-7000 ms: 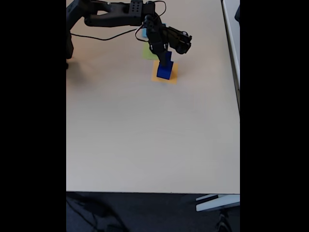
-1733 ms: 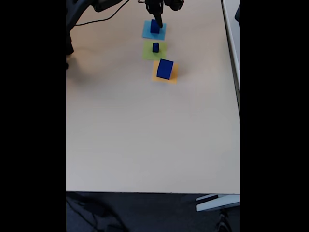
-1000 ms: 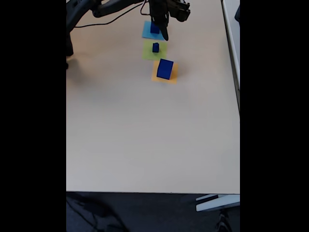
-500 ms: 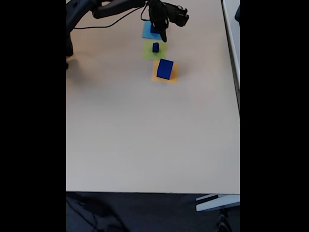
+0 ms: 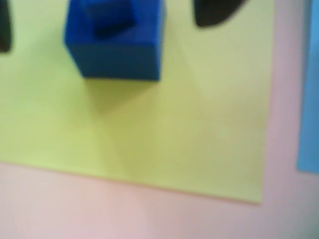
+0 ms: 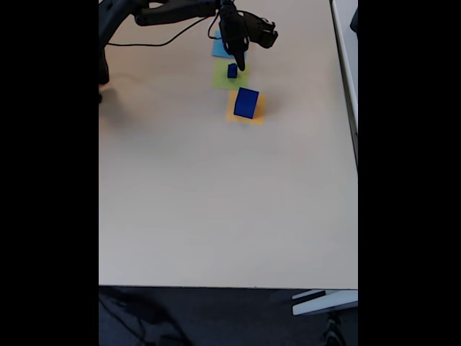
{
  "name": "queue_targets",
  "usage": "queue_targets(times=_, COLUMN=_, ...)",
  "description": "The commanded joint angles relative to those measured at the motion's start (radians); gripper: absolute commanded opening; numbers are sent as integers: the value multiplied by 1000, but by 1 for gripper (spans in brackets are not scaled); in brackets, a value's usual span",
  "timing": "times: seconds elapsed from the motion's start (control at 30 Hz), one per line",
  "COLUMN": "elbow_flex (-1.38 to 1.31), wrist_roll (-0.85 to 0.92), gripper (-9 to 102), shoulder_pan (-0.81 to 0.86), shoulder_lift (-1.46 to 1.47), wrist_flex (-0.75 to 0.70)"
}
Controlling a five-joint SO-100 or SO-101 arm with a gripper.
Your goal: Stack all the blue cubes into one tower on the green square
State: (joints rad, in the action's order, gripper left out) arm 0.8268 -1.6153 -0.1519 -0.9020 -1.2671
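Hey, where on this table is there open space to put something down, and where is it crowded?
Free: the table from the orange square to the near edge. Crowded: the far strip, where the gripper hangs over the small blue cube on the green square.

Table (image 6: 216,202) was a plain beige top, its near edge at the bottom of the fixed view. Three flat paper squares lay on it in a row near the far end: light-blue square (image 6: 218,49), green square (image 6: 222,78), orange square (image 6: 256,114). Adjacent ones sat just beside each other. A black cable (image 6: 155,42) trailed across the far left. Wrist view showed a narrow strip of table between green (image 5: 199,139) and light-blue (image 5: 309,99).
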Motion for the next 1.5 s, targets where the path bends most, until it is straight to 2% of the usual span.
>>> queue_targets(times=0.0, elbow_flex=17, wrist_roll=8, gripper=18, shoulder_pan=8, shoulder_lift=-126, wrist_flex=25)
queue_targets(times=0.63, elbow_flex=179, wrist_roll=11, gripper=18, shoulder_pan=5, shoulder_lift=-190, wrist_flex=124)
queue_targets(times=0.87, elbow_flex=206, wrist_roll=14, gripper=15, shoulder_pan=8, shoulder_lift=-212, wrist_flex=127)
queue_targets(times=1.47, elbow_flex=210, wrist_roll=18, gripper=15, shoulder_pan=6, shoulder_lift=-210, wrist_flex=135)
